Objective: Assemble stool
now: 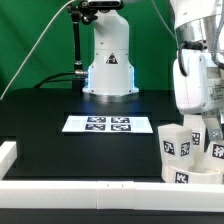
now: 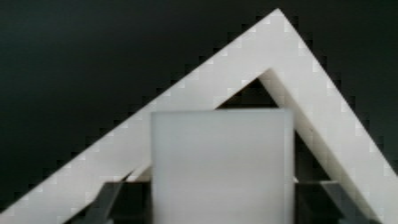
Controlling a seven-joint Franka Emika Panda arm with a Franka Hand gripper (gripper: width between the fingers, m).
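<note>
My gripper (image 1: 197,122) is at the exterior view's right, low over the table. It is shut on a white blocky stool leg (image 1: 196,132). In the wrist view the leg (image 2: 219,160) fills the gap between my two dark fingers (image 2: 125,197), with my gripper (image 2: 219,205) closed on its sides. Below it, near the front rail, stands the rest of the white stool set. The low round seat (image 1: 192,176) carries a tag, and another tagged leg (image 1: 169,145) stands upright beside my gripper. I cannot tell how the parts touch.
The marker board (image 1: 110,124) lies mid-table in front of the robot base (image 1: 108,65). Long white border rails run along the front (image 1: 90,194) and left (image 1: 8,152). A rail corner (image 2: 270,50) shows behind the held leg in the wrist view.
</note>
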